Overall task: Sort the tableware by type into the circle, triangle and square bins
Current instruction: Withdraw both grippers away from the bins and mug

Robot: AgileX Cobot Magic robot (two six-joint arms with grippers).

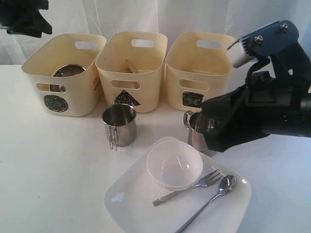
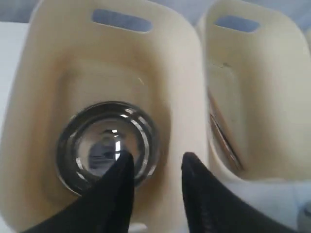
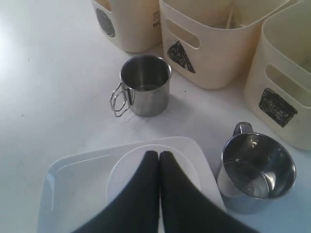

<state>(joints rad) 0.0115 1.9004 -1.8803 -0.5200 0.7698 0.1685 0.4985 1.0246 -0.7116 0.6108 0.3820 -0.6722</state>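
Observation:
The steel bowl (image 2: 104,145) lies inside the circle bin (image 1: 63,73). My left gripper (image 2: 155,167) hangs open over it, with nothing between the fingers. Thin utensils (image 2: 221,136) lean in the triangle bin (image 1: 131,68). One steel mug (image 1: 119,125) stands in front of that bin. A second mug (image 3: 255,170) stands near the square bin (image 1: 199,73), partly behind my right arm (image 1: 243,121). The clear bowl (image 1: 174,164), a fork (image 1: 194,185) and a spoon (image 1: 216,191) rest on the white plate (image 1: 141,199). Above the bowl, my right gripper (image 3: 159,155) is shut and empty.
The three cream bins stand side by side along the back of the white table (image 1: 48,165). The left arm's dark body (image 1: 24,19) shows at the top left corner. The plate reaches the table's front edge.

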